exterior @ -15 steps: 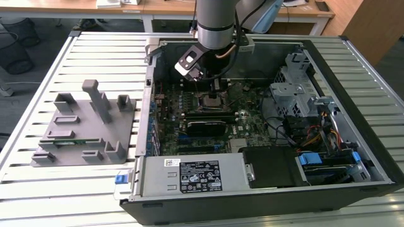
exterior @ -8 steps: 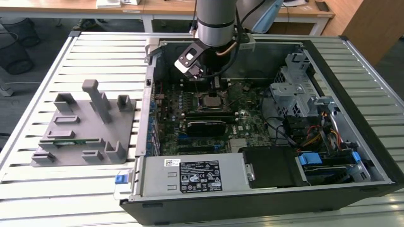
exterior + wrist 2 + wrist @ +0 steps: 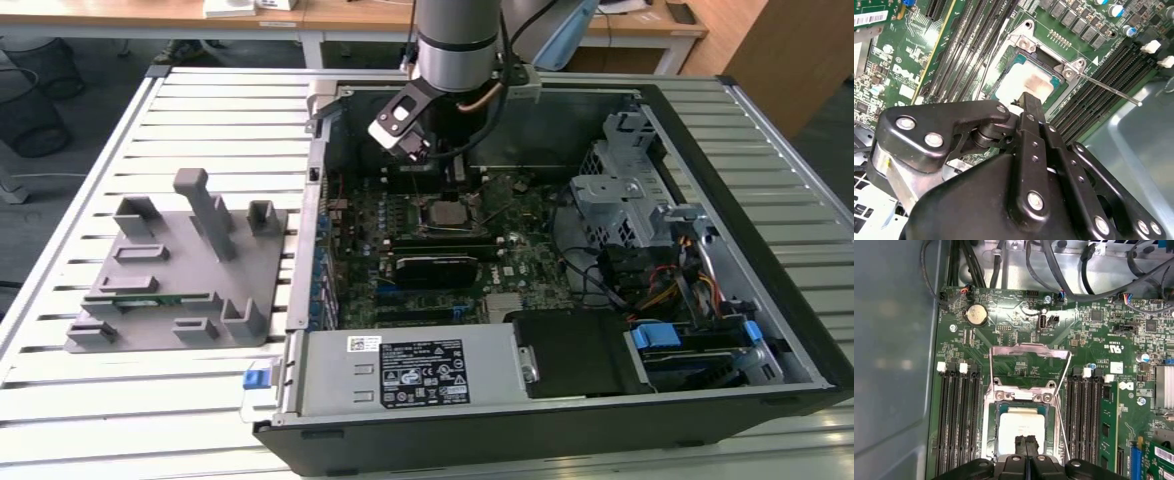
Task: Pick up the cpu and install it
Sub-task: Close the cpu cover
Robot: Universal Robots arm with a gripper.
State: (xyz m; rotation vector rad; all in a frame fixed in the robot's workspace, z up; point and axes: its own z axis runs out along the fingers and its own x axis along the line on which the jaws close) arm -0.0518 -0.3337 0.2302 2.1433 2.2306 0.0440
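Your pincer (image 3: 1027, 444), fingers pressed together and gripping nothing, hangs just over the cpu (image 3: 1021, 421), which lies flat inside the socket (image 3: 989, 432). Move gently and squarely to the socket; never force the cpu down.

The cpu (image 3: 1021, 425) lies flat in the open socket (image 3: 990, 432), silver top up, and the gripper (image 3: 1025, 441) stands over it with its two black tips pressed together. The metal load plate (image 3: 1029, 351) is folded back off the socket. Memory slots (image 3: 956, 420) flank the socket on both sides, and a coin cell battery (image 3: 976, 314) sits well apart from it.
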